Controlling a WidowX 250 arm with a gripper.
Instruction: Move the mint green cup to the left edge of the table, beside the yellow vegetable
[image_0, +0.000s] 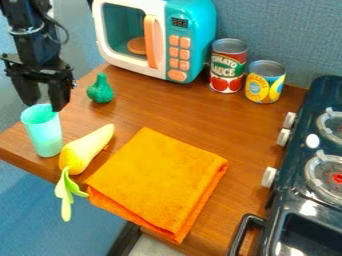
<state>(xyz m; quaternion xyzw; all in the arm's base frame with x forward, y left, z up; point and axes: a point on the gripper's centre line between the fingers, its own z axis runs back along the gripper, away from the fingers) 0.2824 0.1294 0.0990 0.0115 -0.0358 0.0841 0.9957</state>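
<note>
While pincer (45, 106) hangs at cup (45, 135), microwave (198, 35) holds orange disc (137, 46)

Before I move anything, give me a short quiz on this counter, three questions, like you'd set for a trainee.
1. Multiple choice: which thing is the gripper nearest to?
A) orange cloth
B) pale green cup
C) tomato sauce can

2. True or false: the dark green toy vegetable is inside the microwave.

3. Short answer: what has light green leaves that hang past the edge of the wooden counter?

Key: 1. B; 2. false; 3. the yellow toy vegetable
</note>
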